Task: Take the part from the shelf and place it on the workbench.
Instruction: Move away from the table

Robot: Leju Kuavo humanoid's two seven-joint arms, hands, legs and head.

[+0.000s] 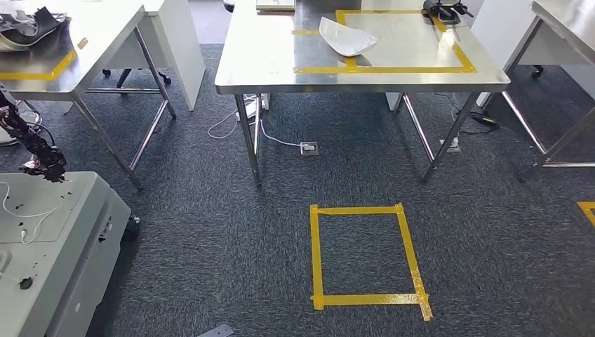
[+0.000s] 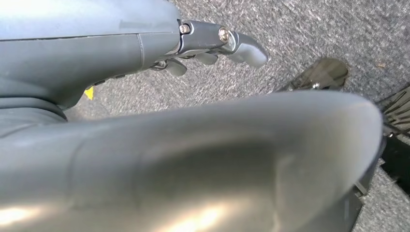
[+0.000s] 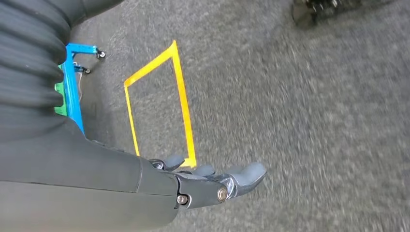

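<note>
A white curved shell part (image 1: 347,36) lies on the steel workbench (image 1: 266,56), across the left side of a yellow tape rectangle, in the head view. My left hand (image 2: 212,43) hangs over the grey carpet with fingers stretched out; carpet shows between them and the thick grey thumb (image 2: 217,159), and nothing is held. My right hand (image 3: 208,181) also hangs above the carpet, fingers extended and apart, holding nothing.
A yellow tape square (image 1: 365,256) marks the carpet in front of the workbench. A grey cart (image 1: 49,239) with a small dark arm (image 1: 35,147) stands at the near left. Other steel tables stand left (image 1: 84,35) and right (image 1: 561,28). A floor socket (image 1: 309,148) with a cable lies under the bench.
</note>
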